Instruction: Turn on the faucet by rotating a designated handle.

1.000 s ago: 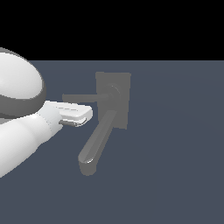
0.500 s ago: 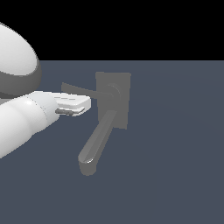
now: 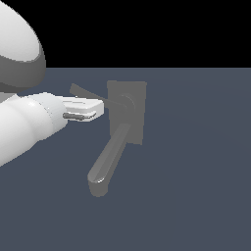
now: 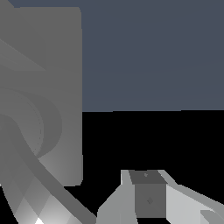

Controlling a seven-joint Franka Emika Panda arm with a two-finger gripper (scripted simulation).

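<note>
The Panda arm [image 3: 24, 122] fills the nine o'clock side of the exterior view, its white links cut off by the frame edge. The grey floor [image 3: 196, 171] spreads across the lower part of the picture under a black backdrop, with open room from three to six o'clock of the fixture.

The faucet [image 3: 127, 112] stands near the picture's centre: a flat rectangular back plate with a round hub, and a thick rounded spout [image 3: 107, 164] running toward seven o'clock to a downturned tip. In the wrist view the back plate [image 4: 48, 87] and hub loom large, cropped at the frame edge.

The gripper [image 3: 93, 109] reaches in from nine o'clock, its white tip just beside the plate's edge. How far the jaws are parted cannot be told in either view; nothing shows between them. In the wrist view only one finger [image 4: 148, 199] shows, at the frame edge.

The handle [image 3: 83, 92], a thin grey bar, runs from the hub toward ten o'clock, passing just above the gripper; part of it is hidden behind the tip, and whether they touch cannot be told.
</note>
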